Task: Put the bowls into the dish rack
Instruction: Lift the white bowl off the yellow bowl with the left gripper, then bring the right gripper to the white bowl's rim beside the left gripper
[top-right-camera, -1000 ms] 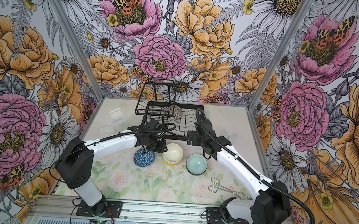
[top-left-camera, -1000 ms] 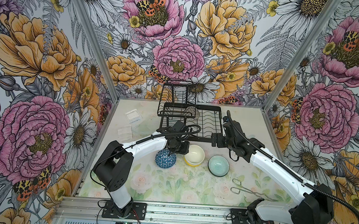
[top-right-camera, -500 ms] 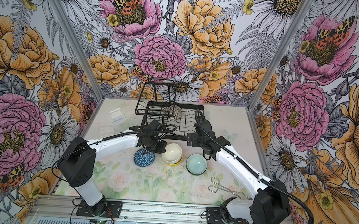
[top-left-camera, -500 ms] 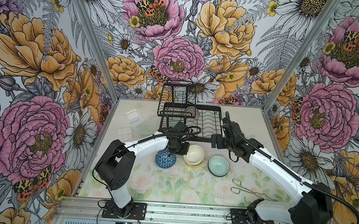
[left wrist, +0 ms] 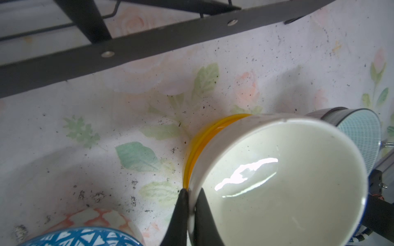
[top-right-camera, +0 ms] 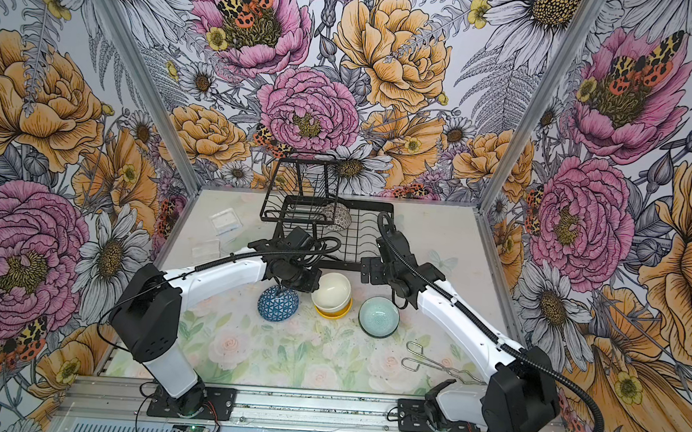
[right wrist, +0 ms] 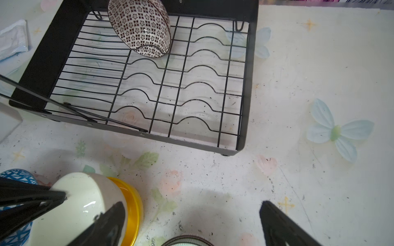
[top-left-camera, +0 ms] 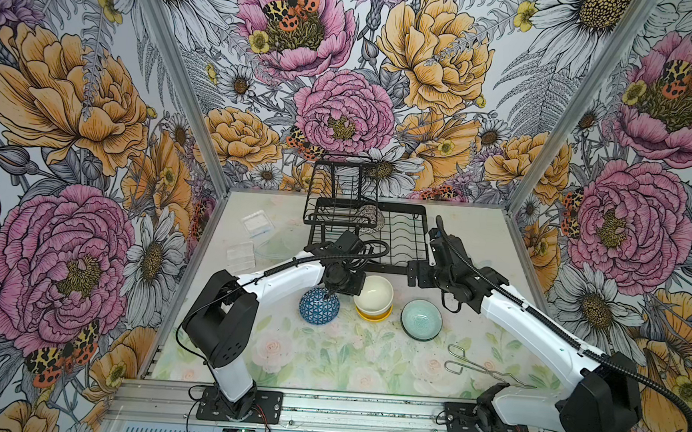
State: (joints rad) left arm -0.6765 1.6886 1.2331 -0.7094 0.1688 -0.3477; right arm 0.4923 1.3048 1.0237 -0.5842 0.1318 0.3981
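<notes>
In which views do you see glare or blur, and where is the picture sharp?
Left wrist view: a bright glare patch lies inside the cream bowl; the blue bowl, close to the lens, is blurred. Right wrist view: the dish rack is sharp, the right gripper's fingers near the lens are soft. Both top views: even light, faint shadows on the table.

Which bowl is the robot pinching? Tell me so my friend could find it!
Find the black wire dish rack at the back of the table; bowls sit in a row before it. The cream bowl is in the middle, tilted inside a yellow bowl, the jaws of the left gripper shut on its rim. The blue bowl and teal bowl beside it are patterned; it is plain.
</notes>
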